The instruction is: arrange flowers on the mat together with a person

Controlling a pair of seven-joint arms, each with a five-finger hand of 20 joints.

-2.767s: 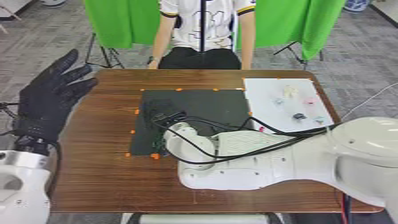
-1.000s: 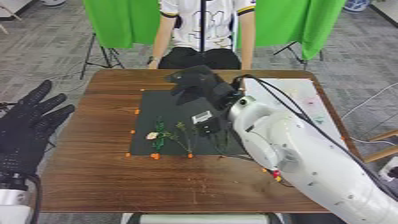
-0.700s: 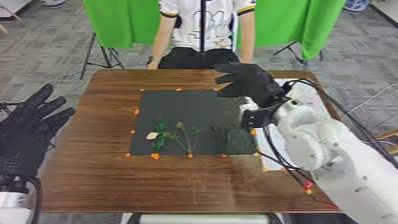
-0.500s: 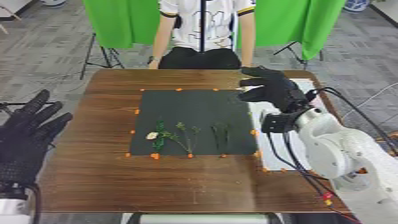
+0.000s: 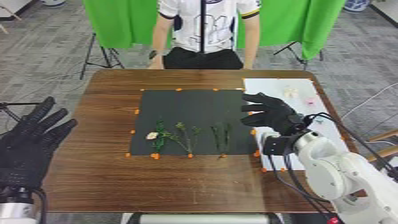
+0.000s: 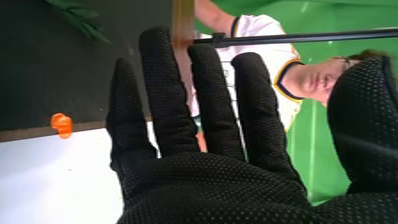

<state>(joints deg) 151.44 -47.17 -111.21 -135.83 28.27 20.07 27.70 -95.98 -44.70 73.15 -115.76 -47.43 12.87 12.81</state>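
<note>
Bright, fairly even indoor light.
Soft sheen lies toward the brown tabletop's (image 5: 98, 185) near edge; in the right wrist view, the white sheet (image 6: 53, 175) looks nearly washed out, pale streaks brightening the green curtain (image 6: 311, 150).

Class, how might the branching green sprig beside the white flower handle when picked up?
The branching green sprig is probably light, its stems being thin. Its leafy tips might sway or bend, as they sit on slender, separate branches. It seems unlikely to roll, since its forked shape lies spread on the dark mat.
</note>
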